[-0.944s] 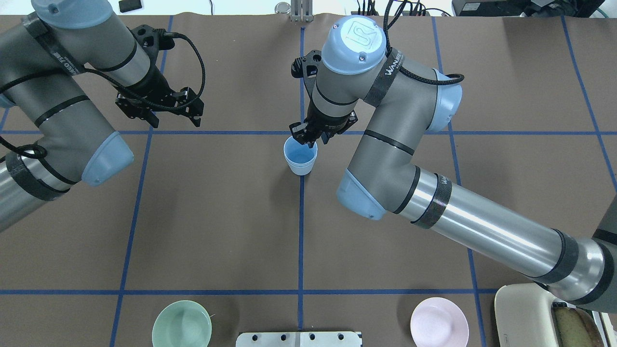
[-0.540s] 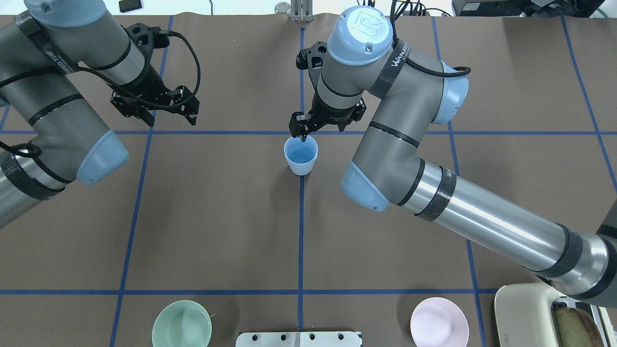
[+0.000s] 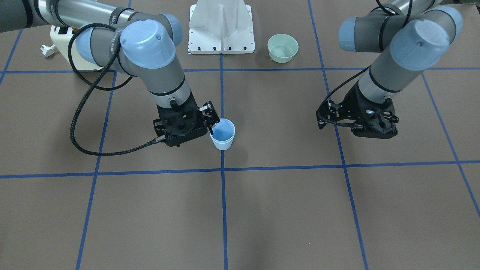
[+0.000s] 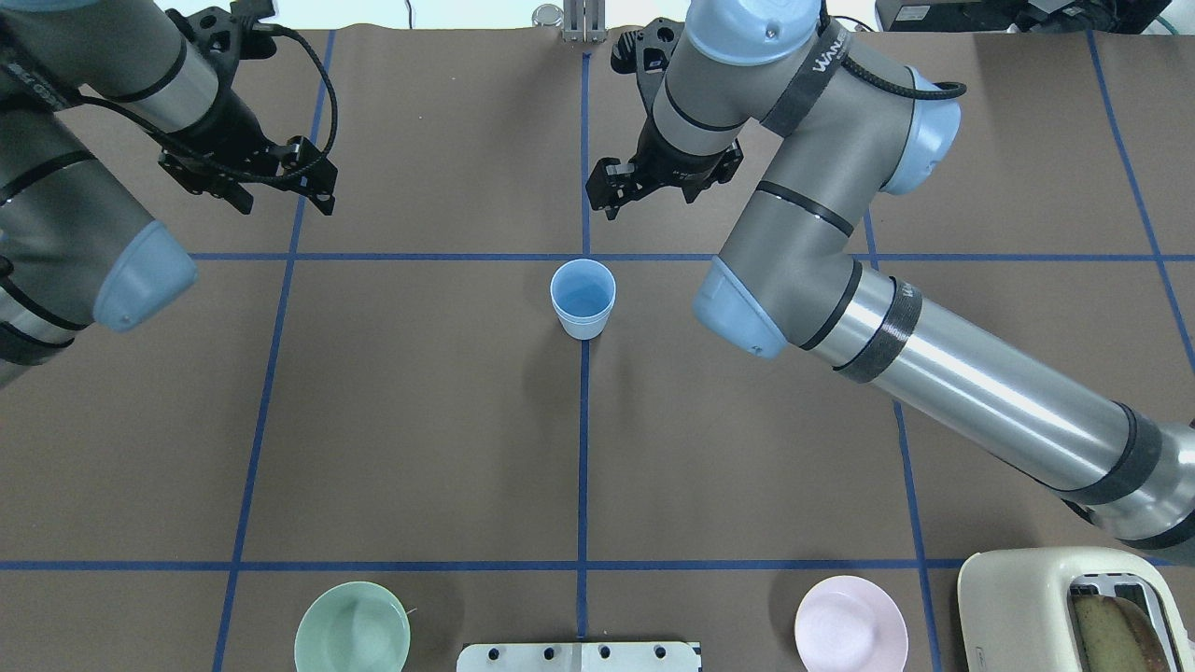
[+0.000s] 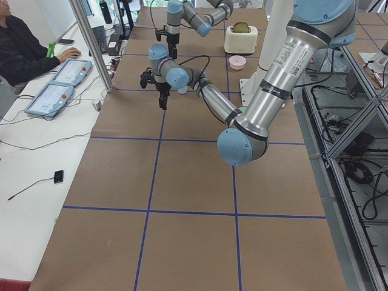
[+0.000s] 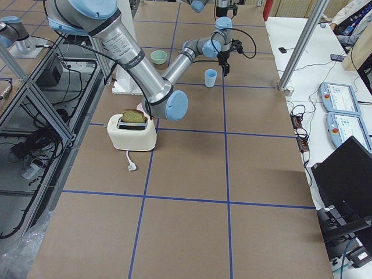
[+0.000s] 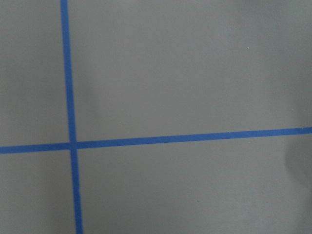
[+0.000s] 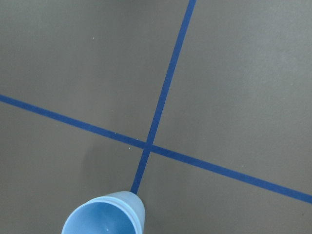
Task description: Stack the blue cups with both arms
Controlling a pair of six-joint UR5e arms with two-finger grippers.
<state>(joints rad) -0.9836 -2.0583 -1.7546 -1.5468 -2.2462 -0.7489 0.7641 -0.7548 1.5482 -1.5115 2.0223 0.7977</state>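
Observation:
The blue cups [image 4: 583, 299] stand upright at the table's middle on a blue tape line. They look like one tumbler; the right wrist view [image 8: 105, 219] shows a double rim, one nested in the other. They also show in the front view [image 3: 222, 135] and the right view [image 6: 210, 77]. My right gripper [image 4: 649, 201] is open and empty, raised beyond the cups and apart from them; in the front view [image 3: 210, 116] it hangs beside the rim. My left gripper [image 4: 280, 191] is open and empty, far to the left [image 3: 356, 125].
A mint-green bowl [image 4: 352, 627] and a pink bowl [image 4: 850, 623] sit at the near edge, either side of the white pedestal base [image 4: 579, 656]. A cream toaster [image 4: 1064, 611] holding bread stands at the near right corner. Blue tape lines grid the brown table.
My right gripper has let go of the cup's rim, lifted and moved away toward the far side. My left gripper has drawn back to the far left. The cups have not moved.

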